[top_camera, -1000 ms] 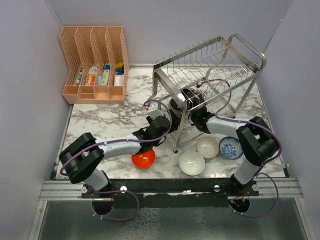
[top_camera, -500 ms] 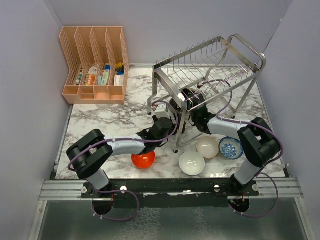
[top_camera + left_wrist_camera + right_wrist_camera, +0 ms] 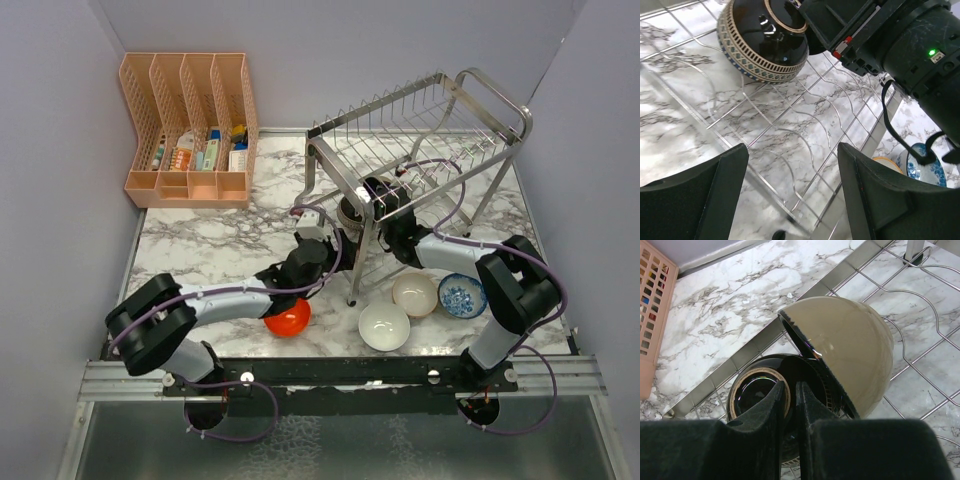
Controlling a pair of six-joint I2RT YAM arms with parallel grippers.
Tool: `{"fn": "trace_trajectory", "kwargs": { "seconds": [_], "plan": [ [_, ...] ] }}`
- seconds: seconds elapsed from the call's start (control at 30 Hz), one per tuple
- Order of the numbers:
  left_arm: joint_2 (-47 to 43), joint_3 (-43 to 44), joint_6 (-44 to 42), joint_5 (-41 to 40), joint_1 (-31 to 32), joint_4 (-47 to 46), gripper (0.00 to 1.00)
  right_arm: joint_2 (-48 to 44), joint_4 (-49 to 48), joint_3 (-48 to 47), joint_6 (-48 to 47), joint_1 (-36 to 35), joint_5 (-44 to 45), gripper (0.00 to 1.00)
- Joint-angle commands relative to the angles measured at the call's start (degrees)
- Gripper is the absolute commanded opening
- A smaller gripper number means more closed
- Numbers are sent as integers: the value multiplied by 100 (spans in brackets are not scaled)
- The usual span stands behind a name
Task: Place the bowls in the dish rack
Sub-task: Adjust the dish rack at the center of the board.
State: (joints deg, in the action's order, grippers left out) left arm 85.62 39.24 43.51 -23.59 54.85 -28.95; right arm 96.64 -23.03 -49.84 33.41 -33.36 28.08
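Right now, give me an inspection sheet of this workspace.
Surface: marble table, no spills seen.
Job's things: dark brown bowl on its side in the dish rack, lower tier; red bowl, white bowl, beige-pink bowl and blue-patterned bowl on the table.
Clutter: peach organiser, far left corner.
Grippers: left gripper open, empty; right gripper shut on the dark brown bowl.
Cables: purple cable loops through the rack.
Surroundings: plain walls.

Both arms same build: left arm (image 3: 225,298), right arm (image 3: 450,250) have pale grey links, black joint housings, purple cables (image 3: 430,161) looped outside. Fingers (image 3: 880,200) matte black, blocky. Right wrist housing (image 3: 920,65) scuffed black, green LED (image 3: 931,52) lit, red tab (image 3: 846,40).
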Motion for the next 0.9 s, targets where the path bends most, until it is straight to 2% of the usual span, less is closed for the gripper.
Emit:
{"fn": "trace_trajectory", "kwargs": {
  "seconds": [0.0, 0.2, 0.33, 0.63, 0.87],
  "plan": [
    [-819, -424, -213, -319, -1, 83, 74, 240, 1249, 316, -209, 164, 151, 13],
    [-1968, -974, -436, -1183, -36, 629, 72, 222, 1318, 270, -272, 164, 124, 13],
    [-2628, -1024, -424, -1703, -284, 1201, 71, 238, 1417, 223, -266, 177, 169, 13],
    [-3277, -1472, 55, -1220, -1486, 1558, 66, -528, 658, 532, -1028, 177, -567, 16],
    [-3015, -1445, -195, -490, -2341, 620, 67, -814, 442, 625, -1210, 172, -999, 16]
  ]
}}
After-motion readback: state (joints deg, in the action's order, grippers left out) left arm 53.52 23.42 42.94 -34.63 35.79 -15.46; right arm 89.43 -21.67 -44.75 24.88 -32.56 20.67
